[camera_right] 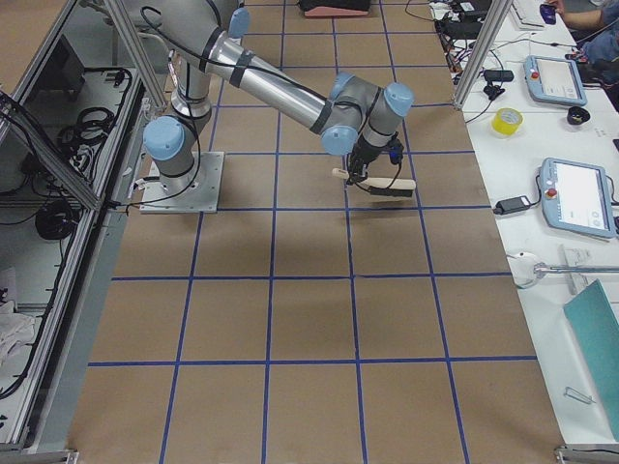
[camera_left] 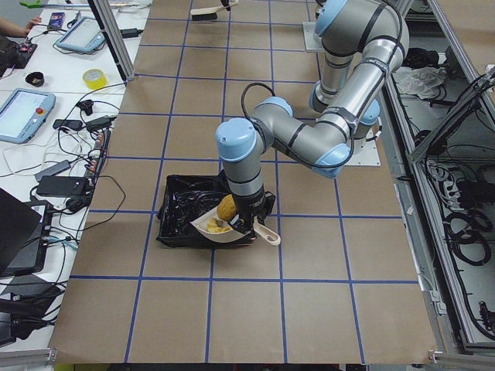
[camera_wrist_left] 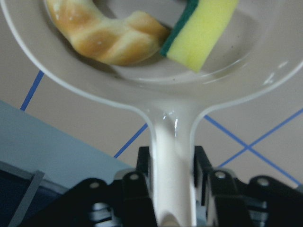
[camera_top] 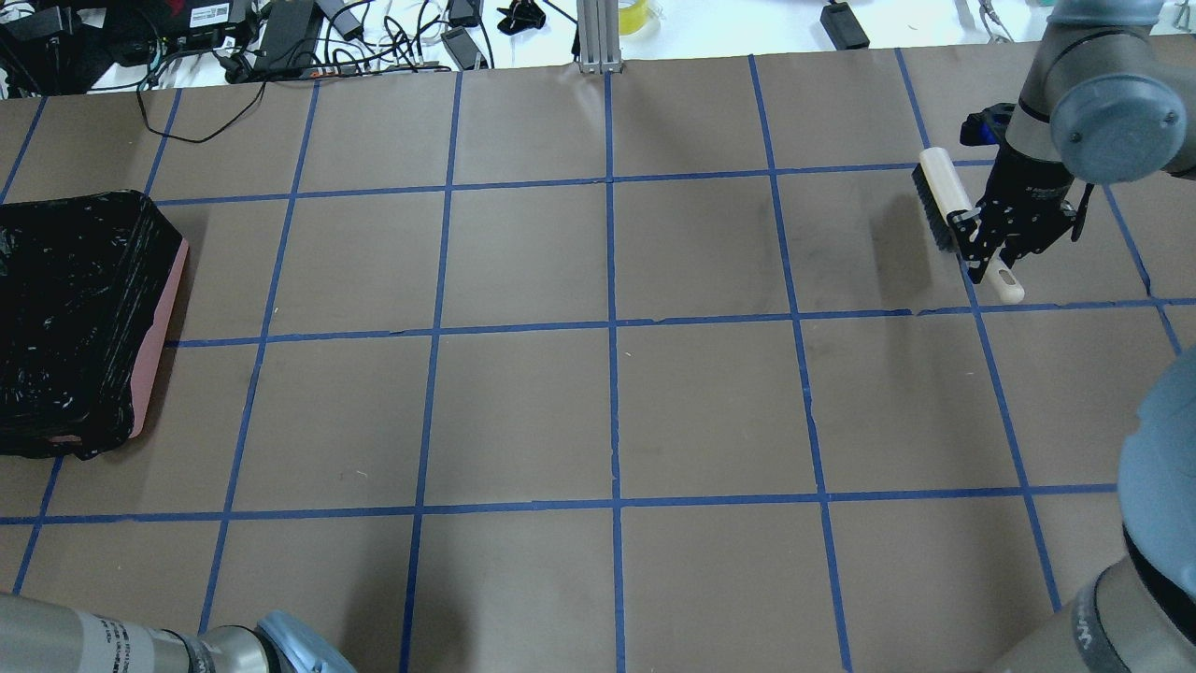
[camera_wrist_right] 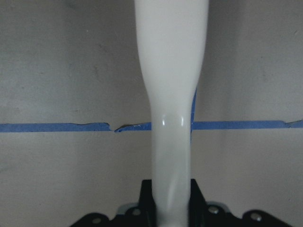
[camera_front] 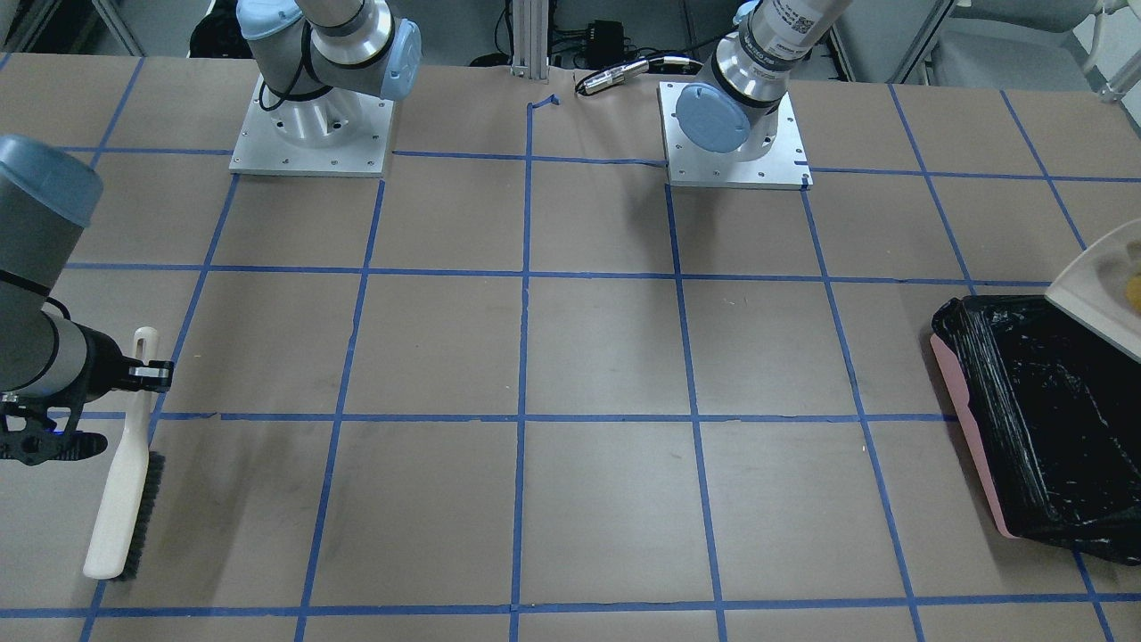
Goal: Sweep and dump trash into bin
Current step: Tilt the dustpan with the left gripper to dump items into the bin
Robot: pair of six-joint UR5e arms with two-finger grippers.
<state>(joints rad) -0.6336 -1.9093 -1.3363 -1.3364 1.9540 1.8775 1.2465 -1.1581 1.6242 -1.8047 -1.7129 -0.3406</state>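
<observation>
Trash (camera_left: 225, 209) sits in the dustpan (camera_left: 220, 236) over the bin's (camera_left: 176, 209) right rim, handle pointing lower right, away from it. Left jaws clamp that handle; right jaws clamp the brush (camera_top: 939, 192).

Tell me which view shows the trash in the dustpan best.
Left wrist-mounted: the pastry piece and sponge lie close up in the dustpan. Exterior left shows them small, with the potato-like lump, at the bin. Front-facing catches a yellow sliver; the rest show none.
</observation>
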